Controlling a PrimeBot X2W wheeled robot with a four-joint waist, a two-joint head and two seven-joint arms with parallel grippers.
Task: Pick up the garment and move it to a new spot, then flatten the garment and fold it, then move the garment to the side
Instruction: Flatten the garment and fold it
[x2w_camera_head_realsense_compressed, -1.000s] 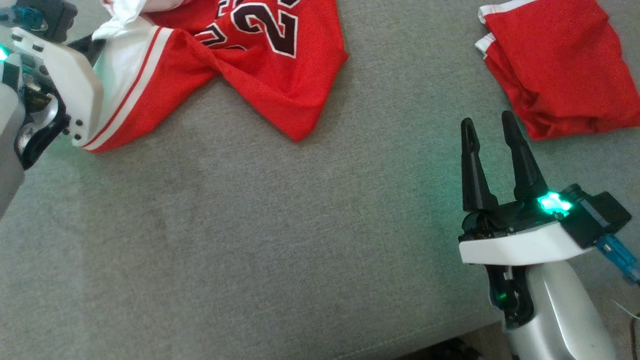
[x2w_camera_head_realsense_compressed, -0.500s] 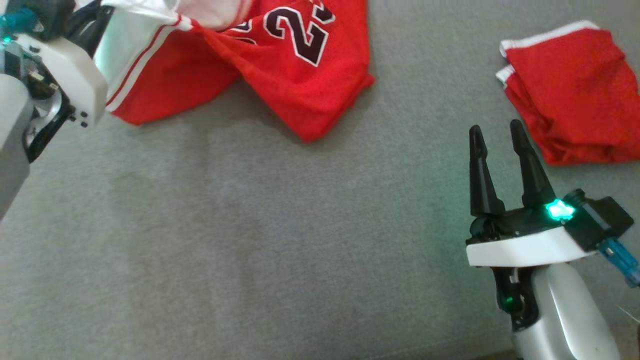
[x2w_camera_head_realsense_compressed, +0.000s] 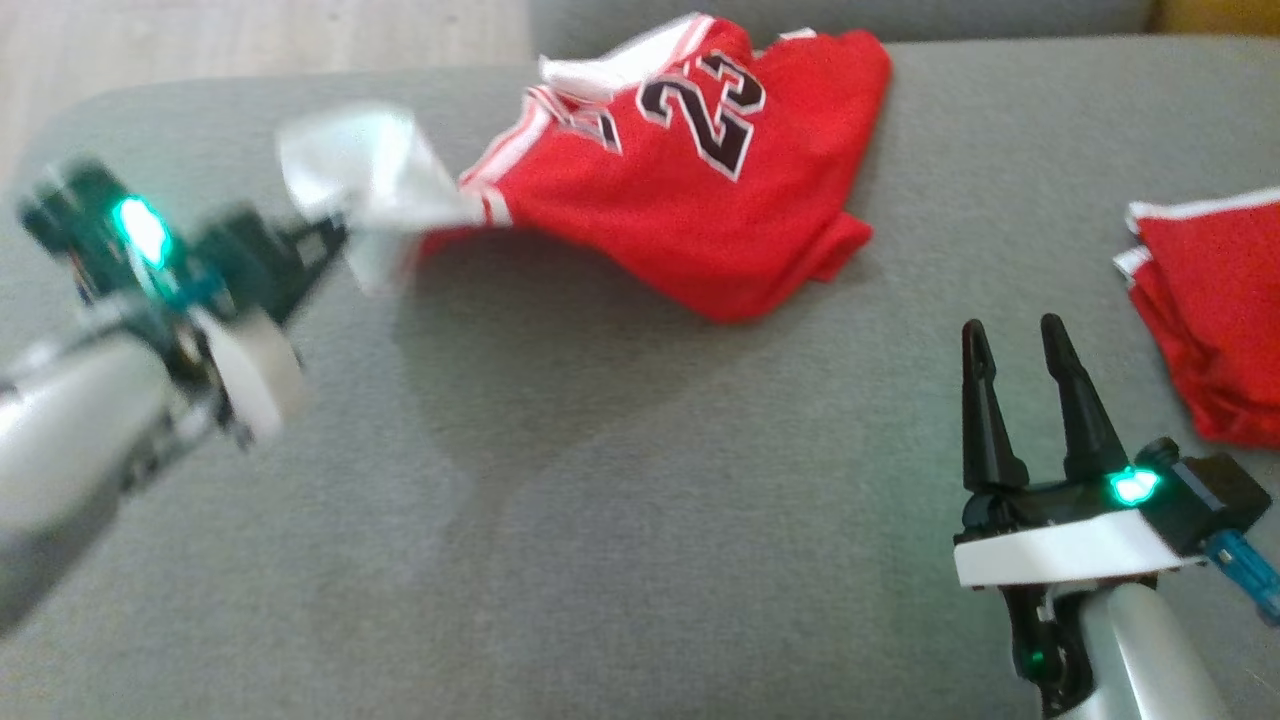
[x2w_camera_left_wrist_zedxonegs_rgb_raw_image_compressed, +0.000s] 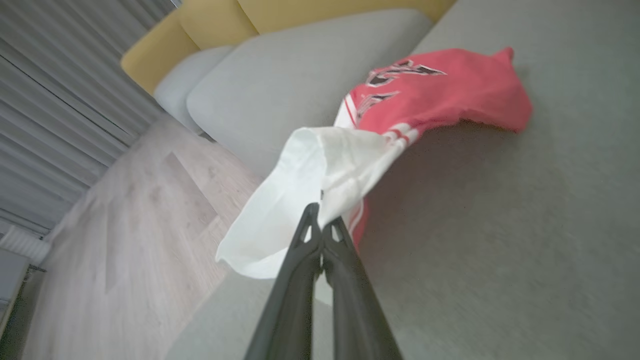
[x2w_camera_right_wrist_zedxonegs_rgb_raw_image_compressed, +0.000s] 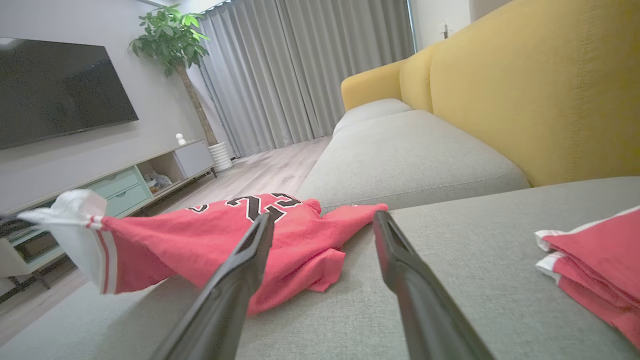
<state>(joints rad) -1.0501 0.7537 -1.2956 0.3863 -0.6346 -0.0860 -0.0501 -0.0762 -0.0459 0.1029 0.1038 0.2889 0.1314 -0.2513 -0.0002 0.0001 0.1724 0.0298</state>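
Left wrist view shows the left end effector (x2w_camera_left_wrist_zedxonegs_rgb_raw_image_compressed: 321, 219) clamped on the white edge (x2w_camera_left_wrist_zedxonegs_rgb_raw_image_compressed: 300, 175) of the red basketball jersey (x2w_camera_left_wrist_zedxonegs_rgb_raw_image_compressed: 440, 90), holding that end above the sofa seat (x2w_camera_left_wrist_zedxonegs_rgb_raw_image_compressed: 500, 240), probably to carry it, while the right end effector (x2w_camera_head_realsense_compressed: 1018, 335) hovers over the seat, fingers apart.

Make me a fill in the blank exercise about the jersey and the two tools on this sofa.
1. The left tool is shut on the ____ part of the jersey.
2. The right tool holds nothing, and its jaws stand ____.
3. The number printed on the jersey is ____.
4. The second red garment lies on the grey sofa seat nearest the ____ tool.

Missing words: white; open; 23; right
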